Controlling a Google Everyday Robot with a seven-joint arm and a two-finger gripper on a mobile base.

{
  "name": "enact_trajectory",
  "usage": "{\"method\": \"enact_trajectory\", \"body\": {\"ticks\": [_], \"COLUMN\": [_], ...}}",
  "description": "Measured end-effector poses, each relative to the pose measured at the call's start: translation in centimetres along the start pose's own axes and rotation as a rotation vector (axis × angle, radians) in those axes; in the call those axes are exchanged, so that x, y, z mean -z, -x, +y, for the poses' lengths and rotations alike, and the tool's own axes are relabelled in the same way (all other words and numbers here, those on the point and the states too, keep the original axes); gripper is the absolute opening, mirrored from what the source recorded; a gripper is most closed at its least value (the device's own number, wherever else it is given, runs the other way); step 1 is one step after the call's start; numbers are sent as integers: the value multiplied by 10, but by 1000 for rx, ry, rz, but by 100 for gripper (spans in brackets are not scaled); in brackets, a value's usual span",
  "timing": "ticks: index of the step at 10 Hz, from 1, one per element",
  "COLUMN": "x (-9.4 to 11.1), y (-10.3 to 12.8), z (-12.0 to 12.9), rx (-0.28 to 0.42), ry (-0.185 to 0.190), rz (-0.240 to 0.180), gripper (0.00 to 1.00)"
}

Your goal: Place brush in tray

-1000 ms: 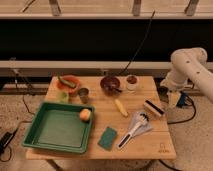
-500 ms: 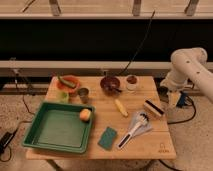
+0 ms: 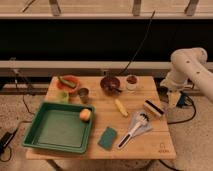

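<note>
The long white-handled brush (image 3: 132,130) lies on the wooden table (image 3: 150,145) at front right, with its head toward the back right. The large green tray (image 3: 52,131) sits at the table's front left, and a small orange fruit (image 3: 85,114) rests in its back-right corner. My gripper (image 3: 174,99) hangs from the white arm (image 3: 189,64) just off the table's right edge. It is to the right of and above the brush, apart from it.
A tan scrub brush (image 3: 153,108) lies just behind the brush head. A green sponge (image 3: 107,138) and a yellow item (image 3: 121,107) lie mid-table. A dark bowl (image 3: 110,83), white cup (image 3: 132,81), metal cup (image 3: 83,93) and orange plate (image 3: 67,82) stand at the back.
</note>
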Motion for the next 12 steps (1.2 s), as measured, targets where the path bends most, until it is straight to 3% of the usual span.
{"method": "enact_trajectory", "body": {"ticks": [6, 8, 12], "x": [-4, -13, -45], "y": [4, 23, 95], "z": [1, 7, 26], "rx": [19, 64, 206], "ry": [-14, -26, -20], "rz": [-10, -27, -69], "gripper": [80, 80, 80]}}
